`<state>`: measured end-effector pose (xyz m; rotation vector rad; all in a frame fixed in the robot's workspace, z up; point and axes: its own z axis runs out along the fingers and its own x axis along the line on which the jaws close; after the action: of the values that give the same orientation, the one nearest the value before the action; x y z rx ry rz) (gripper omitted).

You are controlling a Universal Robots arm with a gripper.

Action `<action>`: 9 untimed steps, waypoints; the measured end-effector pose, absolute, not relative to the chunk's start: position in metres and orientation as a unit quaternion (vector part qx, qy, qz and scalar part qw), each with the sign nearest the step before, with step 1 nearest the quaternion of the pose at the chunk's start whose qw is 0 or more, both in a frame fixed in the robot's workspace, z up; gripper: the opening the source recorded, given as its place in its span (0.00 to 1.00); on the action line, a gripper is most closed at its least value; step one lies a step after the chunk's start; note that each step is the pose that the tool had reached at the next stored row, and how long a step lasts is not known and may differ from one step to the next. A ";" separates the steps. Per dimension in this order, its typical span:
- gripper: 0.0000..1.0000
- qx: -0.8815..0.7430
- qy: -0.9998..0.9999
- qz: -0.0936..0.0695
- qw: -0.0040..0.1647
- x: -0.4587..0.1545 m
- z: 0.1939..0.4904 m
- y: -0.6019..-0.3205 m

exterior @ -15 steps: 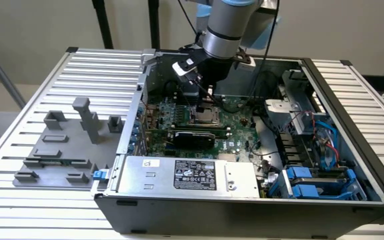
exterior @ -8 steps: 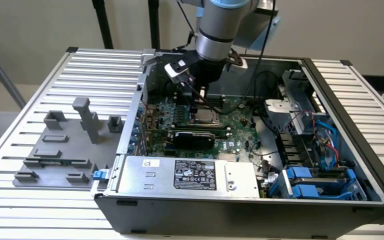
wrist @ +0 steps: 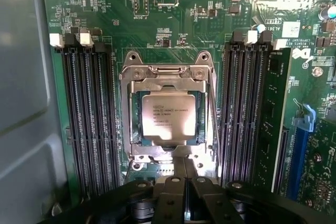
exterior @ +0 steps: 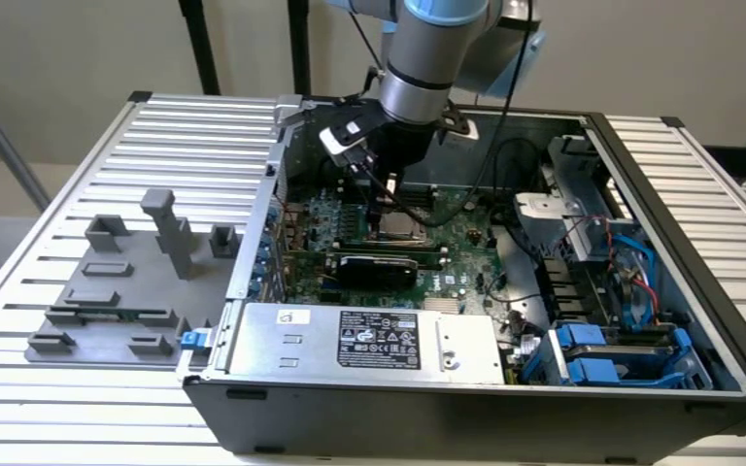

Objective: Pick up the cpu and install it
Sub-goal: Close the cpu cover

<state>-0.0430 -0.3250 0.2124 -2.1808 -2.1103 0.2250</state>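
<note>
The cpu [wrist: 169,116] is lying flat in the middle of the green board [wrist: 210,3], near the centre of the exterior view. Its silvery top is facing up and it is being enclosed by a metal frame [wrist: 168,74], so it appears to be located by the socket, not by the tool. The gripper [wrist: 185,165] is being held clenched, with its fingers pressed together on nothing, just beside one edge of that frame. The arm [exterior: 425,58] is being held upright over the open computer case [exterior: 477,413], probably so the fingers fit between the memory slots [wrist: 86,114] flanking the frame. Grey blocks [exterior: 172,233] are standing on the slatted table [exterior: 191,126] at the exterior view's left.
</note>
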 end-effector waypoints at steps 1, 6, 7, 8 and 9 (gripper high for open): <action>0.11 -0.716 -0.693 0.074 0.049 -0.043 0.211 -0.325; 0.11 -0.716 -0.693 0.074 0.049 -0.043 0.207 -0.325; 0.11 -0.716 -0.693 0.074 0.049 -0.043 0.206 -0.325; 0.11 -0.716 -0.693 0.074 0.049 -0.043 0.205 -0.325; 0.11 -0.716 -0.693 0.074 0.049 -0.043 0.205 -0.325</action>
<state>-0.0432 -0.3250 0.2051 -2.1807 -2.1104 0.2250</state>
